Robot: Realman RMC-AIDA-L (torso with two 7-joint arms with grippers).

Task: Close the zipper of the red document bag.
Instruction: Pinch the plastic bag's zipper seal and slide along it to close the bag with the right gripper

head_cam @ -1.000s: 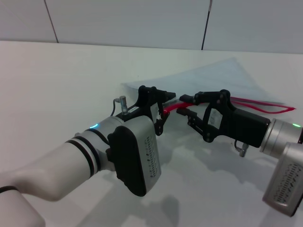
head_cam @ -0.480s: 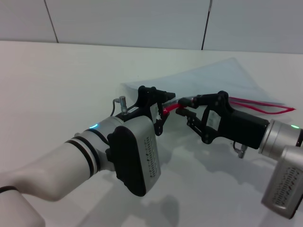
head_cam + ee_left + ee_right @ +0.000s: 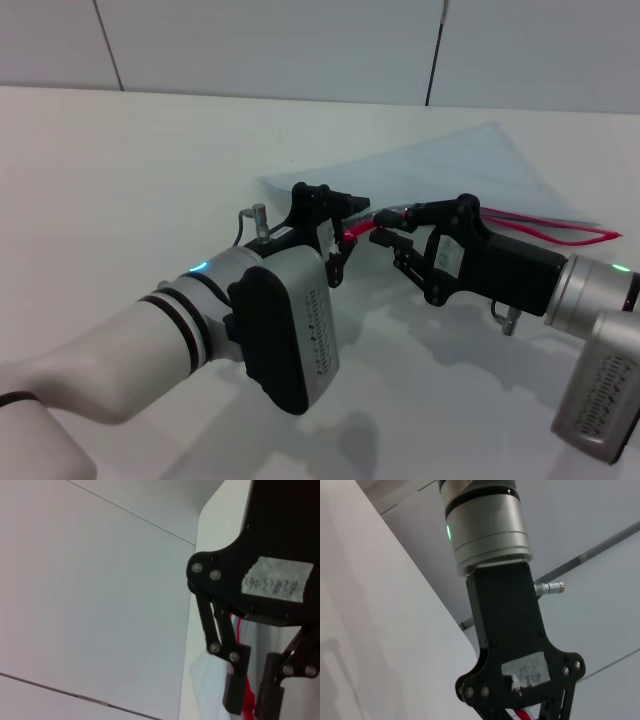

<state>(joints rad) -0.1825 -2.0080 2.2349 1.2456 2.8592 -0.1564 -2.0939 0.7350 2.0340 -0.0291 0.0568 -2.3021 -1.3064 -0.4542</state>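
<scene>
The document bag (image 3: 470, 165) lies on the white table with its near edge held up, a translucent pale-blue pouch. Its red zipper (image 3: 545, 228) runs along the near long edge and gapes into a loop at the far right end. My left gripper (image 3: 346, 230) is shut on the zipper's left end. My right gripper (image 3: 382, 226) is just to the right of it, almost touching. Its fingers (image 3: 234, 690) straddle the red strip (image 3: 248, 695) with a narrow gap. The right wrist view shows the left gripper's black body (image 3: 512, 645) and a bit of red (image 3: 521, 715) at its fingers.
Bare white table (image 3: 150, 170) stretches to the left and in front of the bag. A grey panelled wall (image 3: 300, 40) rises behind the table. My two forearms fill the near part of the head view.
My right gripper has slid left along the zipper toward the left gripper, and its fingers have drawn closer together. The left gripper has stayed put.
</scene>
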